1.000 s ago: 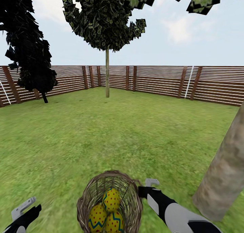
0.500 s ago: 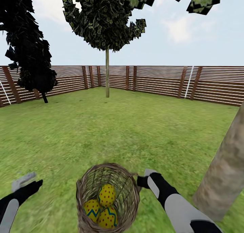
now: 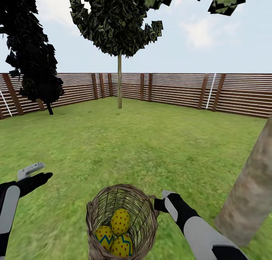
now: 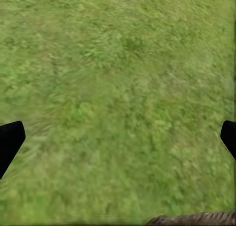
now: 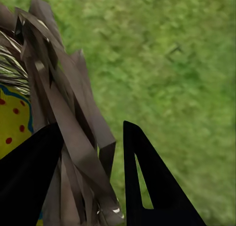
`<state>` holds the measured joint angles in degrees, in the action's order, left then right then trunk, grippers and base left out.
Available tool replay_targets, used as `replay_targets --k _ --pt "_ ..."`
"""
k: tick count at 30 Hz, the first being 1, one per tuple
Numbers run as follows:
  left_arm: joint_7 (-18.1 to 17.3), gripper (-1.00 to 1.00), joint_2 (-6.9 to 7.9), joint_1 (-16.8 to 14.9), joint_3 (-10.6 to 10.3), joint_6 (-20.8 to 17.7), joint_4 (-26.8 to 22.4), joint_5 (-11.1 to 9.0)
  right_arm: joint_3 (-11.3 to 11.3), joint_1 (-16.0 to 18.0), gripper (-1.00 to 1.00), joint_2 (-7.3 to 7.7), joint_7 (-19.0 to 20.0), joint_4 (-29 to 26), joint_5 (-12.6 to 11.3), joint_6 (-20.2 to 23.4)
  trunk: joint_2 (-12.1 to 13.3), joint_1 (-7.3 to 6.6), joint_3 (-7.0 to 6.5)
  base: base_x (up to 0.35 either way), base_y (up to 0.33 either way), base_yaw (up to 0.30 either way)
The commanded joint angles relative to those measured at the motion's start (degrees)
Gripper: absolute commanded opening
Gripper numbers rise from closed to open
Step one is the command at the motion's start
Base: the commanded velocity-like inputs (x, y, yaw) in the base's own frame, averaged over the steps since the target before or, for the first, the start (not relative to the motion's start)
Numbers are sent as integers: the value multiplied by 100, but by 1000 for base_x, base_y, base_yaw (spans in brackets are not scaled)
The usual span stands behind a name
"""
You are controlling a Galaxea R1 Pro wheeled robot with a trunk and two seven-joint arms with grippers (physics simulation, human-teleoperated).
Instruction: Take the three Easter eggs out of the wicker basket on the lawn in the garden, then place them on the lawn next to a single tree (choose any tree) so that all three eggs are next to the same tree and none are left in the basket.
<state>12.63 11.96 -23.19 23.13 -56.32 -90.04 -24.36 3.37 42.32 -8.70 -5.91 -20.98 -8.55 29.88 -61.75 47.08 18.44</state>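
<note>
**Three eggs in the basket, right jaws on its rim**

Two dark fingers of the right gripper straddle the woven wall of the wicker basket: in the right wrist view one finger sits on the egg side and the other on the grass side, with twigs of the rim between them, so the jaws appear to be pinching the basket's right edge near its loop handle. In the head view that gripper touches the rim at the basket's right.

The left gripper hovers over bare lawn, well apart from the basket on its left and a little farther out; its jaws are spread wide, with only grass between the fingertips in the left wrist view.

All three Easter eggs lie clustered at the bottom of the deep basket, near the robot, between the two arms. None is out yet.

The thick pale tree stands close by on the right, just beyond the right arm. Judging from this, the eggs lie below and to the right of the free left jaws, which would have to reach down through the basket's upward-facing mouth; the right arm is nearer but occupied with the rim.
</note>
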Motion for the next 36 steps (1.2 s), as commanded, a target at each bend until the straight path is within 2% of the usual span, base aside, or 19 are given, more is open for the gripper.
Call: replay_targets --k 1,5,8,17,36 --pt "60 100 2 -71 4 -69 -5 -57 36 0 -100 -6 -32 -15 -120 12 -47 23 26 0 0 0" --pt "75 100 -17 -124 1 -148 -4 -46 16 -22 -100 -1 -33 -43 -106 5 -208 111 98 0 0 0" --pt "84 100 -12 -135 -1 -368 7 -14 0 -31 -100 0 -24 -60 -103 -13 -328 177 152 0 0 0" --pt "99 100 -33 -142 -10 -368 4 -6 -27 -39 -100 0 -3 -112 -96 -98 -689 374 319 0 0 5" --pt "99 100 4 -142 -11 -368 4 2 -22 -48 -100 0 54 -111 -111 -211 -1451 792 773 0 0 73"
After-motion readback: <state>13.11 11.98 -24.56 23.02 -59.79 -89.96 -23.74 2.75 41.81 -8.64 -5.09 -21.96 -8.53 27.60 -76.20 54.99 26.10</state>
